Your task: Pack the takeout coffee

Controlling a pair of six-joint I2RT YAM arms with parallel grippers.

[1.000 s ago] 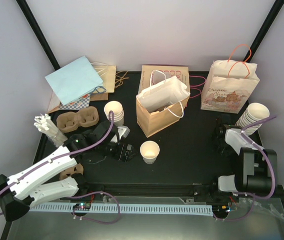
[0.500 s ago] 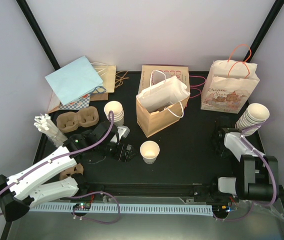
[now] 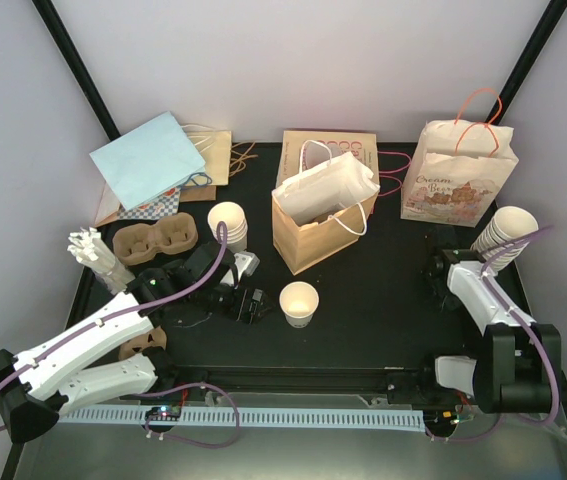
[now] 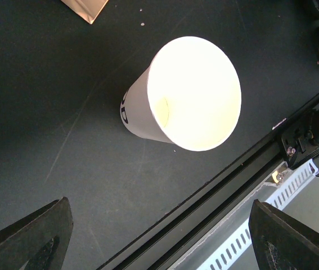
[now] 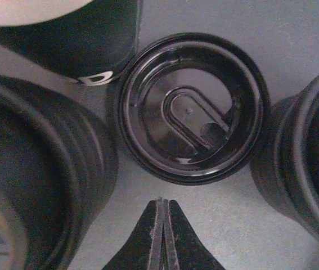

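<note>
At left, our left gripper hangs with jaws spread wide and empty, just beside the cream paper cup. The cup stands upright and uncovered on the black table, in front of the brown paper bag. At right, our right gripper hovers with fingers pressed together, holding nothing, over a round black lid lying between dark stacks.

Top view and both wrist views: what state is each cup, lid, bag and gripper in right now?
cup: upright, no lid, not held.
black lid: lying flat, not gripped.
left gripper: open, short of the cup.
right gripper: shut, empty, beside the lid.
brown bag: standing, mouth open.
</note>
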